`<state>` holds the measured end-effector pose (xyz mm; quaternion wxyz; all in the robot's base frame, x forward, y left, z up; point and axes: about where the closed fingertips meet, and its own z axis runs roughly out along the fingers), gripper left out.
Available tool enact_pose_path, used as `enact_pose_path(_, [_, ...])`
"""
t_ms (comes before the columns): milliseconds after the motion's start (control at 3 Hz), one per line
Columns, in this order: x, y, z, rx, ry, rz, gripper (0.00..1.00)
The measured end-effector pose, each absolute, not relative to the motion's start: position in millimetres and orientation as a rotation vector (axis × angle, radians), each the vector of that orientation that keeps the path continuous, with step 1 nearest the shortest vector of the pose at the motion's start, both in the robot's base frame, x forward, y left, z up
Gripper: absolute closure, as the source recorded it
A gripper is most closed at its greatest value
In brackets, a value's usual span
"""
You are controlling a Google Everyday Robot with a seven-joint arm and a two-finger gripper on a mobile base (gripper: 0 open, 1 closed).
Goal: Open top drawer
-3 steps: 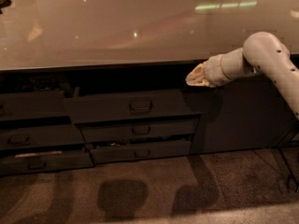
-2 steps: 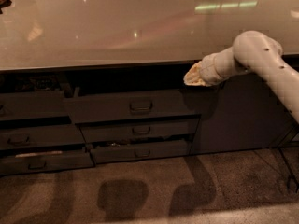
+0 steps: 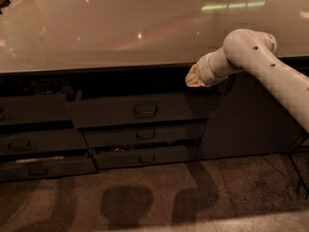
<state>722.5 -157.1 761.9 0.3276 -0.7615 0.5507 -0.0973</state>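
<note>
The top drawer [image 3: 111, 111] is the wide dark grey front under the countertop, with a small dark loop handle [image 3: 145, 110] at its centre. A dark gap shows above the front. My gripper [image 3: 195, 77] is at the end of the pale arm [image 3: 251, 52] that reaches in from the right. It hangs just under the countertop's front edge, above the drawer's right end, up and to the right of the handle. It is not touching the handle.
Two shorter drawer fronts [image 3: 145, 135] [image 3: 145, 157] sit below the top drawer, and more drawers [image 3: 34, 141] stack at the left. A tall grey cabinet door [image 3: 246, 122] is at the right. The glossy countertop [image 3: 120, 28] spans above. Carpet [image 3: 145, 202] lies below.
The arm has swung left, its elbow rising, and the gripper has shifted slightly left along the counter edge toward the drawer's middle. The drawers look unchanged.
</note>
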Motion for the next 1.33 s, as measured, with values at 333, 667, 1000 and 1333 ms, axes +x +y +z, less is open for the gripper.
enact_pose_path(333, [733,-163,755,-1.999,1.470,-0.246,1.00])
enact_pose_path(667, [755,-188,737,-1.967,1.535,-0.192,1.00])
enact_pose_path(1000, [730,-170,699,-2.038,1.472,-0.209,1.00])
enact_pose_path(1333, [730,-170,699,-2.038,1.472,-0.210,1.00])
